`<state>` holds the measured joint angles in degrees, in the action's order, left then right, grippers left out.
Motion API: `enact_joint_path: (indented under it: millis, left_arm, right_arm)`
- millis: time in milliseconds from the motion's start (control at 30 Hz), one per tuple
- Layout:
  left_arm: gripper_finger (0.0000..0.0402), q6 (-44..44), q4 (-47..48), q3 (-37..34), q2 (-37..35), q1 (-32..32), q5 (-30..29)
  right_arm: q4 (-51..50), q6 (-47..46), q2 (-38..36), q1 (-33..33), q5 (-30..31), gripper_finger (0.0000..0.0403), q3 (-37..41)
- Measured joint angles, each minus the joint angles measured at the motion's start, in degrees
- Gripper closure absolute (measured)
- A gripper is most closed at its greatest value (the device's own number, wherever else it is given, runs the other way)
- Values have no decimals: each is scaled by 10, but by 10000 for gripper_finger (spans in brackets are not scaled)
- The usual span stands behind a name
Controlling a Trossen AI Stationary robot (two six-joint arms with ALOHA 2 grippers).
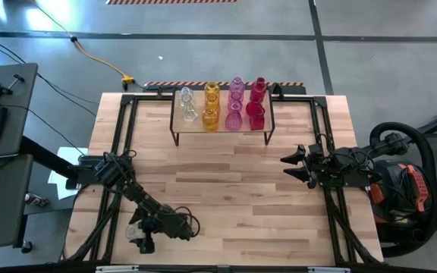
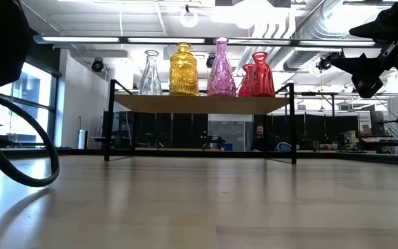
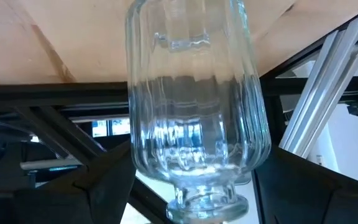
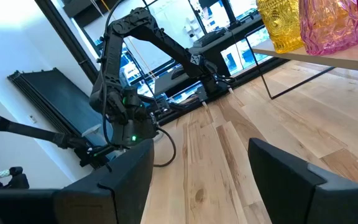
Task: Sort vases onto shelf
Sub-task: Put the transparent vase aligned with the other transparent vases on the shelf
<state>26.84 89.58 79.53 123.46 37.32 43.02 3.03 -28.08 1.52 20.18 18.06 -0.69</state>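
Left pincer (image 1: 142, 241) grasping a clear vase (image 3: 194, 112) above the counter (image 1: 226, 197) (far from the shelf (image 1: 222, 127)); could slip and shatter. Right pincer (image 1: 293, 166) released, waiting.

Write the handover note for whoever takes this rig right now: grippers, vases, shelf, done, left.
Left gripper: at the table's near left corner, closed on a clear ribbed glass vase.
Right gripper: open and empty, raised at the table's right side.
Low wooden-topped shelf with black legs: at the table's far edge, carrying clear vases, amber-yellow vases, pink vases and red vases, grouped by colour.
Done: those vases are shelved.
Left: carry the held clear vase to the clear group. No other loose vases show on the table.
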Motion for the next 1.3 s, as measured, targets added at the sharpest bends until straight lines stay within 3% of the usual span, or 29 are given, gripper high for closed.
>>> enact_joint_path:
  millis: [533, 967, 1067, 1300]
  left_arm:
    - [98, 53, 4, 35, -16, -9, -23]
    - [98, 126, 2, 35, -96, -10, -37]
    - [98, 176, -21, 35, -138, 2, -56]
    - [98, 372, -90, 35, -247, 59, -182]
  right_arm:
    - [0, 0, 0, 0, 0, 158, 0]
    - [0, 0, 0, 0, 0, 158, 0]
    - [0, 0, 0, 0, 0, 158, 0]
    - [0, 0, 0, 0, 0, 158, 0]
